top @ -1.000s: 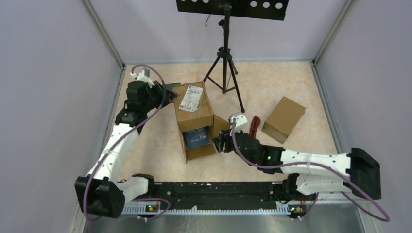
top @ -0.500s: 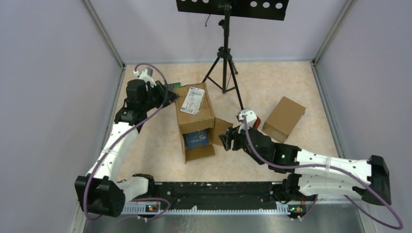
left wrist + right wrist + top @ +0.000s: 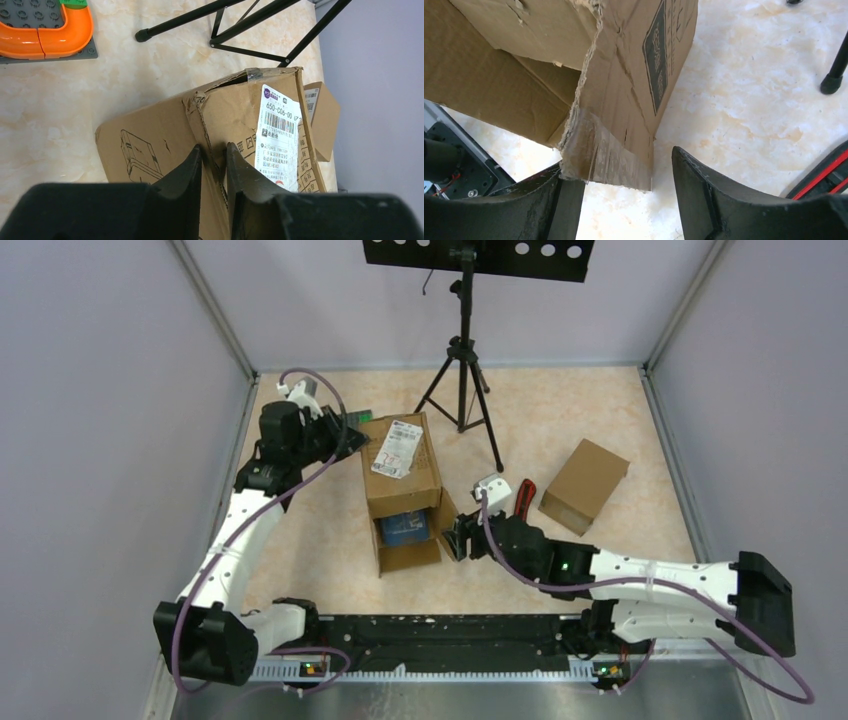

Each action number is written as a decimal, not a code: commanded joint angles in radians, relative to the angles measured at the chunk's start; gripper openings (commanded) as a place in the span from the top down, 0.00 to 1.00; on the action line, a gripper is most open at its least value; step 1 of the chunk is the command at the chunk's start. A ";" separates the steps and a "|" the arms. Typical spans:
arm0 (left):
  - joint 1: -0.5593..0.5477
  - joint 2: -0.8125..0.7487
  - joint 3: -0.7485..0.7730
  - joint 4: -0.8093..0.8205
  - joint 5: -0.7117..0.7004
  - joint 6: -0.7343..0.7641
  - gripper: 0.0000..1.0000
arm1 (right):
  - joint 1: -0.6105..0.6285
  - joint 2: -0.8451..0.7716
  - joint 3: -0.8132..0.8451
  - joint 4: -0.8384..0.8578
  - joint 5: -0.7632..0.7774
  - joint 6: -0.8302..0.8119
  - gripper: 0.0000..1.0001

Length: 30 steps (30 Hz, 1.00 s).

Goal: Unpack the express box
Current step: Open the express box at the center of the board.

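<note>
Right hand point(image 3: 457, 538) returned to the box point(image 3: 398, 480) flap point(image 3: 624, 95); label point(image 3: 278, 135) reads 650-C06-0

The marbled tabletop point(image 3: 560, 400) is carrying the opened express box point(image 3: 400, 485) left of centre and a closed box point(image 3: 584, 484) toward its right edge. A tripod point(image 3: 462, 380) is standing near the far edge, and a grey plate point(image 3: 45, 25) is lying by the far-left corner.

Brown express box point(image 3: 400, 485), white barcode label point(image 3: 278, 135)
</note>
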 commanded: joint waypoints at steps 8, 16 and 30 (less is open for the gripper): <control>-0.002 0.038 0.101 -0.125 0.114 0.153 0.51 | -0.028 0.190 0.096 0.129 0.136 0.062 1.00; -0.044 -0.032 0.291 -0.272 0.079 0.318 0.02 | -0.080 0.305 0.407 -0.222 0.206 0.164 1.00; -0.204 -0.300 0.064 -0.389 -0.272 0.276 0.04 | -0.143 0.362 0.534 -0.185 0.031 0.117 1.00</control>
